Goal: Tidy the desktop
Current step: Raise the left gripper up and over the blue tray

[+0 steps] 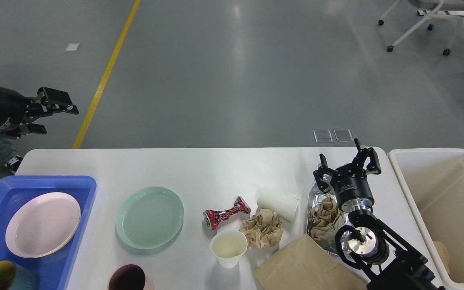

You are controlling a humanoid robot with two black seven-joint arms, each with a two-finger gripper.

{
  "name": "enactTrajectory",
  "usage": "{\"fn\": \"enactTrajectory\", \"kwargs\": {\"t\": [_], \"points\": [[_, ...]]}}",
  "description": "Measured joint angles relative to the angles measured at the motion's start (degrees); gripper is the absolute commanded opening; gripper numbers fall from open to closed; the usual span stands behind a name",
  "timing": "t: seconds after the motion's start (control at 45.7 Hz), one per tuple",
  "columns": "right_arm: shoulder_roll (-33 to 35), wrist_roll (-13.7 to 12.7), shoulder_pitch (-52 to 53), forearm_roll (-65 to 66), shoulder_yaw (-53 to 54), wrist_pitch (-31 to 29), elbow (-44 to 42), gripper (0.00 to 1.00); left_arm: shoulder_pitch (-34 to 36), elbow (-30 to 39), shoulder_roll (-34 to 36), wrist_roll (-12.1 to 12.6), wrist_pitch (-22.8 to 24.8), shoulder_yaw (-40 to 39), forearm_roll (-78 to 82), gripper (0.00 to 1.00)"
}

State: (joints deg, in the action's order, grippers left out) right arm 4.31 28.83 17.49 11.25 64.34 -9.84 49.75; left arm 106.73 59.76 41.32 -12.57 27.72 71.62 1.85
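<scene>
While trash cluttered lower-centre desktop, right gripper hovered wide open, empty, over foil wrapper beside bin, lower right; left gripper, upper left, open, empty.

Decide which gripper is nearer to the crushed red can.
Right. The right gripper hovers open over the desktop, right of the crushed red can. The left gripper hangs open beyond the table's far-left edge.

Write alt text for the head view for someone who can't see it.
A white desktop holds a green plate, crushed red can, paper cups and crumpled brown paper. The open right gripper hovers above foil near a cream bin; the open left gripper waits beyond a blue tray.
</scene>
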Motion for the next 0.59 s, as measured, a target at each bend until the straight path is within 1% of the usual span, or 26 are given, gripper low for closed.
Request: {"fn": "enactTrajectory", "kwargs": {"t": [0.044,0.066,0.153,0.263,0.35,0.481,0.547,0.591], "points": [[0.0,0.0,0.0,0.0,0.0,0.0,0.0,1.0,5.0,2.7,-1.7,0.0,0.9,3.2,-0.2,0.96],[0.0,0.0,0.0,0.0,0.0,0.0,0.0,1.0,9.1,5.0,-3.1,0.0,1.8,5.0,-0.2,0.96],[0.0,0.0,0.0,0.0,0.0,0.0,0.0,1.0,15.8,9.0,-6.6,0.2,4.3,6.9,0.2,0.96],[0.0,0.0,0.0,0.0,0.0,0.0,0.0,1.0,23.6,12.0,-14.1,0.2,9.9,9.2,0.0,0.96],[0.0,0.0,0.0,0.0,0.0,0.0,0.0,1.0,28.5,12.6,-21.0,-0.2,15.7,12.2,-0.8,0.96],[0.0,0.0,0.0,0.0,0.0,0.0,0.0,1.0,33.2,13.0,-30.4,-0.3,24.5,14.9,-2.8,0.96],[0.0,0.0,0.0,0.0,0.0,0.0,0.0,1.0,35.5,14.2,-32.9,-0.1,26.4,15.4,-3.5,0.96],[0.0,0.0,0.0,0.0,0.0,0.0,0.0,1.0,39.4,17.9,-34.2,0.3,27.1,15.7,-5.2,0.96]]}}
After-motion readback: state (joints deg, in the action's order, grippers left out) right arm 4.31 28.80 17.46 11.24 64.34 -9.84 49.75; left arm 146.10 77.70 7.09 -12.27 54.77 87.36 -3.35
